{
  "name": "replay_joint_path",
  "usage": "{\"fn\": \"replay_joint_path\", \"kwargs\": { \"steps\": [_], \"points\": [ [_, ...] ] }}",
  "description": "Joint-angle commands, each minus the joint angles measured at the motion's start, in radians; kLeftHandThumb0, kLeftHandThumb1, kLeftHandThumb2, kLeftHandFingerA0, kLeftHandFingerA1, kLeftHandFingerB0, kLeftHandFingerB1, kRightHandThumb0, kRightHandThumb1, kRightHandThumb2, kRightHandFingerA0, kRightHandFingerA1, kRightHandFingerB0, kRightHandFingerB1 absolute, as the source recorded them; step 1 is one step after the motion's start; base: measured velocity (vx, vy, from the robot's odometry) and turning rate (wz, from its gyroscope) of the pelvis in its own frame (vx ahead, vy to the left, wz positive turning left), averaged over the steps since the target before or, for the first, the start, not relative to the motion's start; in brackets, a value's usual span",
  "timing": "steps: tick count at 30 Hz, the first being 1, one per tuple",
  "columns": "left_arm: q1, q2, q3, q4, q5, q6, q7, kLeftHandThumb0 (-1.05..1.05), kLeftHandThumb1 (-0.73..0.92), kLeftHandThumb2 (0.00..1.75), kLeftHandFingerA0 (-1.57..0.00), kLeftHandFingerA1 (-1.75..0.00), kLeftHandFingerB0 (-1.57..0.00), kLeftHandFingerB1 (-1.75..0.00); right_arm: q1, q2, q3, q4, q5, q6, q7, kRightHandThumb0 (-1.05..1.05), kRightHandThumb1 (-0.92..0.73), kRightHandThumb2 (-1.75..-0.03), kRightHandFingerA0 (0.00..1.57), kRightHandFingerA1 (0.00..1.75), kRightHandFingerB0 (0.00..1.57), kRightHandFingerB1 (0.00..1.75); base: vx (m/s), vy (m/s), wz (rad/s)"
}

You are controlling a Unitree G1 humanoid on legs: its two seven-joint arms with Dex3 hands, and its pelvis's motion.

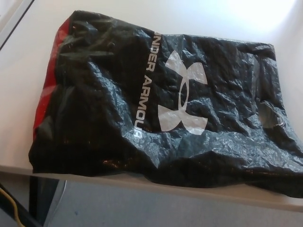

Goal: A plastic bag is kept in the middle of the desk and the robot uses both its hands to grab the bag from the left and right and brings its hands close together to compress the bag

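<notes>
A crumpled black bag (pixel 161 104) lies on a white desk (pixel 28 71); neither hand shows. Both should close in evenly from the sides.

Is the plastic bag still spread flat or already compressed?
Spread flat: the black plastic bag lies wide across the desk, logo fully showing, neither hand in view.
</notes>
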Motion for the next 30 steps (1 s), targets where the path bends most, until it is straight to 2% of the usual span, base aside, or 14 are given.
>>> {"fn": "replay_joint_path", "kwargs": {
  "steps": [1, 4, 18, 23, 30],
  "points": [
    [0.022, -0.007, -0.023, -0.068, 0.011, -0.019, 0.037, -0.70, 0.85, 0.66, -0.32, -0.39, -0.31, -0.33, 0.015, 0.014, -0.002, 0.006, 0.009, -0.031, -0.008, -0.69, -0.69, -0.62, 0.20, 0.36, 0.21, 0.32, 0.00, 0.000, 0.00],
    [0.019, -0.003, -0.035, -0.082, 0.015, -0.012, 0.047, -0.70, 0.85, 0.66, -0.32, -0.39, -0.31, -0.33, 0.021, 0.018, -0.003, 0.021, 0.000, -0.046, -0.015, -0.68, -0.71, -0.61, 0.23, 0.36, 0.20, 0.30, 0.00, 0.000, 0.00],
    [0.009, 0.018, -0.047, -0.063, 0.001, -0.025, 0.037, -0.71, 0.85, 0.66, -0.33, -0.40, -0.31, -0.33, 0.057, 0.023, -0.002, 0.039, 0.001, -0.057, -0.014, -0.73, -0.72, -0.62, 0.22, 0.35, 0.20, 0.30, 0.00, 0.000, 0.00],
    [0.025, 0.013, -0.044, -0.088, -0.014, 0.013, 0.040, -0.71, 0.86, 0.66, -0.33, -0.38, -0.31, -0.32, 0.047, 0.029, -0.004, 0.059, 0.019, -0.087, 0.002, -0.70, -0.71, -0.60, 0.22, 0.35, 0.21, 0.30, 0.00, 0.000, 0.00],
    [0.046, 0.015, -0.043, -0.068, -0.011, -0.030, 0.022, -0.67, 0.88, 0.66, -0.32, -0.40, -0.28, -0.33, 0.057, 0.032, -0.001, 0.058, 0.012, -0.076, -0.008, -0.73, -0.71, -0.62, 0.23, 0.35, 0.20, 0.30, 0.00, 0.000, 0.00]
  ]
}}
